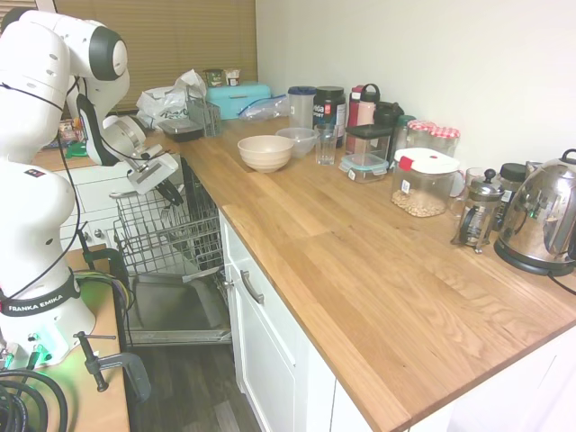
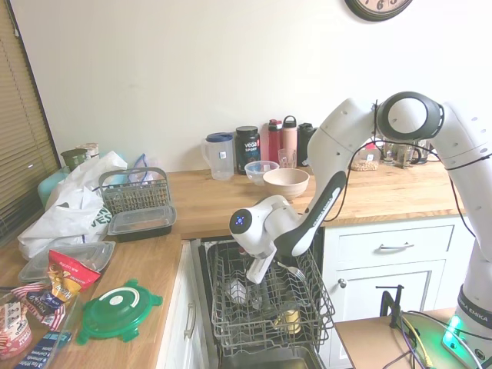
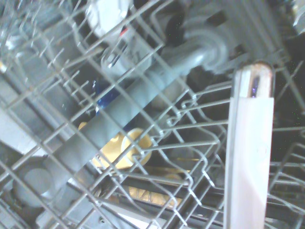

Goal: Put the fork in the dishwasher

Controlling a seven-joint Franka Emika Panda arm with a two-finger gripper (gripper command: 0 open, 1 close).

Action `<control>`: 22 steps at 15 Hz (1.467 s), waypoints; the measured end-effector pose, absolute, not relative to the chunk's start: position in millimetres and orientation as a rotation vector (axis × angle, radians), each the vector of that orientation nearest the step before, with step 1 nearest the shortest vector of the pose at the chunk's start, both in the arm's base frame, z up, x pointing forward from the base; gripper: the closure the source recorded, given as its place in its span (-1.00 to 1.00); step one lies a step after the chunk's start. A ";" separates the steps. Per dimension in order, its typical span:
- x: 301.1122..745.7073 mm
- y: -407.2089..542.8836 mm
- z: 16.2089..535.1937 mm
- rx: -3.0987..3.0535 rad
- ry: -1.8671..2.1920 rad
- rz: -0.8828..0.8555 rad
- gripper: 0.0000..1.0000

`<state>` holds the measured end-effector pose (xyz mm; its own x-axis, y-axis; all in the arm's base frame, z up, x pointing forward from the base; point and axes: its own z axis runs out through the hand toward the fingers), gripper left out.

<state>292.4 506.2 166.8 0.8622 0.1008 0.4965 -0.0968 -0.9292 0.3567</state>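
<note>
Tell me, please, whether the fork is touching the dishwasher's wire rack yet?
Cannot tell. The wrist view shows the fork over the dishwasher rack wires, but neither contact nor gap shows plainly.

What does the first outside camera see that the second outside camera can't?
Only the first exterior view shows the kettle and the steel door of the dishwasher dropped open. Only the second shows the clock and the things inside the wire rack, with the fork poking out by the gripper. Both show the beige bowl, the rack and the white arm.
</note>
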 end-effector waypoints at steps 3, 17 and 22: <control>293.5 512.4 167.6 2.656 0.015 0.730 -1.00; 309.2 518.5 175.6 2.668 0.002 0.694 -1.00; 306.9 535.7 244.9 2.746 -0.047 0.822 -1.00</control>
